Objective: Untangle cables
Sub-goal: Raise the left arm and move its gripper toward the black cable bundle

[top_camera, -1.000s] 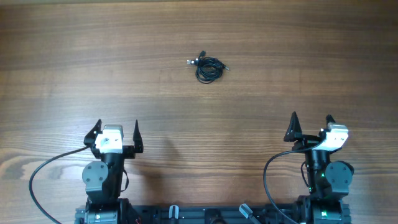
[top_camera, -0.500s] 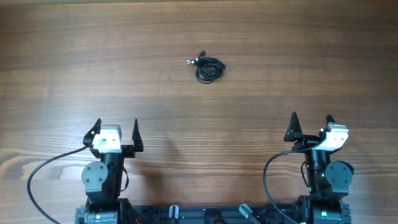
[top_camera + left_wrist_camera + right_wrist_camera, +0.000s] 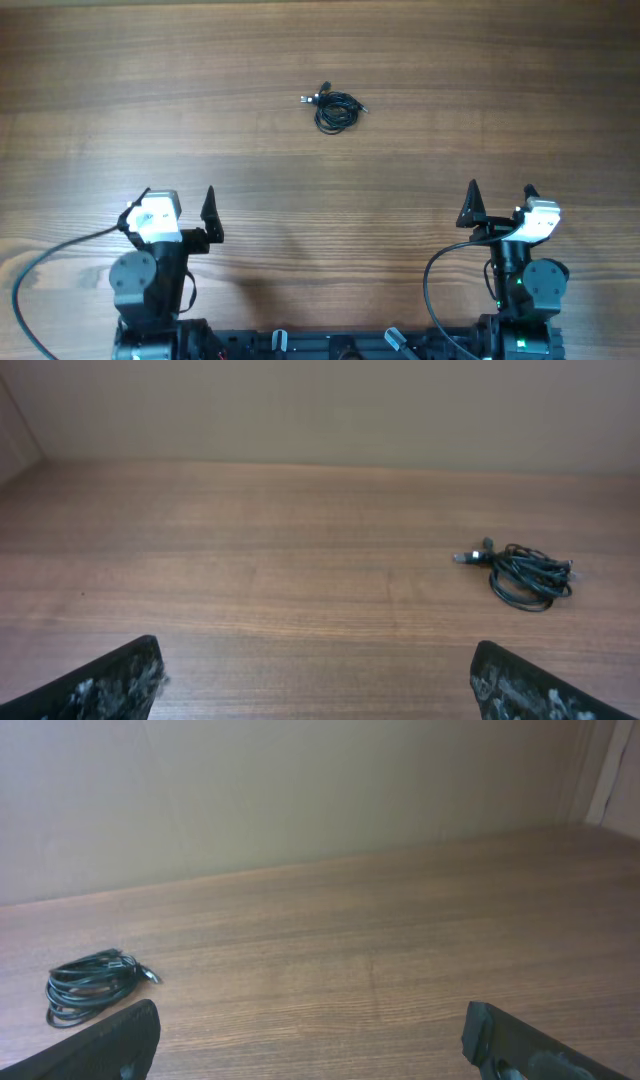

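The cables (image 3: 335,109) lie as a small knotted bundle of thin black cords on the wooden table, far side, a little right of the middle, with a small plug sticking out to the left. They also show in the left wrist view (image 3: 522,572) and the right wrist view (image 3: 88,984). My left gripper (image 3: 177,204) is open and empty near the front left, far from the bundle. My right gripper (image 3: 500,200) is open and empty near the front right, also far from it.
The wooden table (image 3: 480,90) runs bare around the bundle. A thick black robot cable (image 3: 40,268) loops by the left arm's base and another (image 3: 432,280) by the right arm's base. A plain wall stands behind the table's far edge (image 3: 320,410).
My left arm has turned and shifted a little to the left; its gripper now sits further left. The right arm and the cables have not moved.
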Robot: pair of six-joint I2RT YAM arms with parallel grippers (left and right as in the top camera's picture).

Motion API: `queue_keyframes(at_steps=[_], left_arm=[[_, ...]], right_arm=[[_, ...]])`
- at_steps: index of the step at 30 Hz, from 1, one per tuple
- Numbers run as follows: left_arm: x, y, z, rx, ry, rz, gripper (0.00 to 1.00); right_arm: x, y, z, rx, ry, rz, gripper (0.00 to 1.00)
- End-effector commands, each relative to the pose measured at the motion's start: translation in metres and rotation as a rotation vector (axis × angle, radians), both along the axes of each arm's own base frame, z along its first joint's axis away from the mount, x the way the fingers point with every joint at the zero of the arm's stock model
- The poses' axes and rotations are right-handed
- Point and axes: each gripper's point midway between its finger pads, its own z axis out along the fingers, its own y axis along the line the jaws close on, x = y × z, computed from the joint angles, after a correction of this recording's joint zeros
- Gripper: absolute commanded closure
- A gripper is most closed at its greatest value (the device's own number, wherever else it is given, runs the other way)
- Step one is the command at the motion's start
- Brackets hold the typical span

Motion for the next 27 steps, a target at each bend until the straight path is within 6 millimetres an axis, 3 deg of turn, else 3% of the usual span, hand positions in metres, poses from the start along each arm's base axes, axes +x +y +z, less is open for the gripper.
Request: queue_keyframes(at_steps=[1, 11, 15, 19, 27], left_arm=[[0.006, -0.001, 0.017, -0.025, 0.056, -0.001, 0.0], [0.033, 0.0, 0.027, -0.042, 0.321, 0.0, 0.0], [0.045, -0.003, 0.014, -0.049, 0.406, -0.026, 0.0], [0.055, -0.022, 0.002, -0.112, 0.472, -0.127, 0.0], [0.065, -0.039, 0.035, -0.174, 0.515, -0.216, 0.0]], right_arm=[[0.0, 0.004, -0.001, -0.016, 0.002, 0.022, 0.0], [0.0, 0.004, -0.001, -0.016, 0.002, 0.022, 0.0], [0.0, 0.004, -0.001, -0.017, 0.002, 0.022, 0.0], [0.0, 0.004, -0.001, -0.016, 0.002, 0.022, 0.0], [0.0, 0.004, -0.001, -0.016, 0.002, 0.022, 0.0]])
